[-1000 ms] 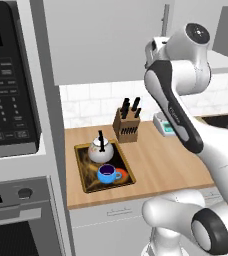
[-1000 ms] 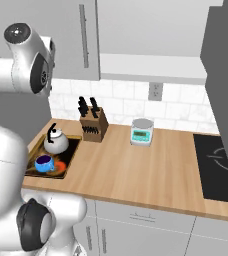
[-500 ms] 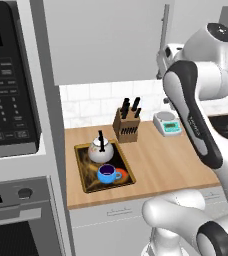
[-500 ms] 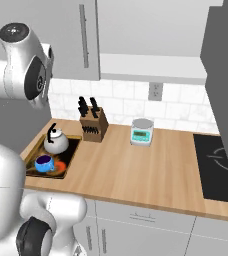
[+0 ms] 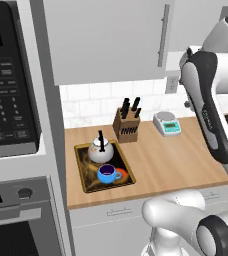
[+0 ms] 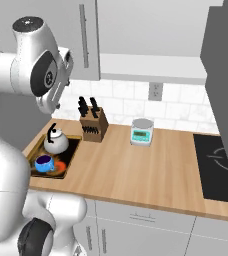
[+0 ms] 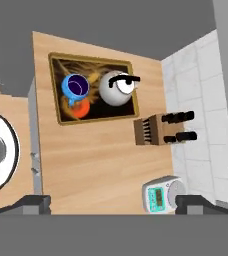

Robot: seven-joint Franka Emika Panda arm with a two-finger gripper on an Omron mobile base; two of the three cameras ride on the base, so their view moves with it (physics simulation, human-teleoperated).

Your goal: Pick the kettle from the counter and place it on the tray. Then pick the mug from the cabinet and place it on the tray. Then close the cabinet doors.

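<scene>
- Kettle (image 5: 101, 150) is seen standing upright on the tray (image 5: 85, 175), in the tray's far half, with its black handle raised.
- Directly in front of it, at about 6 o'clock in the left base view, the mug (image 5: 107, 173) is set on the same tray, just beside the kettle; whether the two touch cannot be told.
- An orange-red spot of the tray's picture is shown at the mug's 3 o'clock in that view.
- The tray is laid on the counter (image 5: 171, 162), close to its left end, beside the tall unit with the microwave (image 5: 8, 85) and oven (image 5: 16, 220).
- A wooden knife block (image 5: 127, 124) is placed at about 1 o'clock from the kettle, near the tiled wall, and a small kitchen scale (image 5: 166, 123) is found further right.
- The cabinet doors (image 5: 106, 40) above are seen shut, with a silver bar handle (image 5: 162, 35) near the right edge.
- Small markings are visible on the microwave panel and the scale display, but nothing can be read.
- The gripper (image 7: 111, 204) is held high over the counter, looking down, with its jaws spread wide apart and nothing between them.
</scene>
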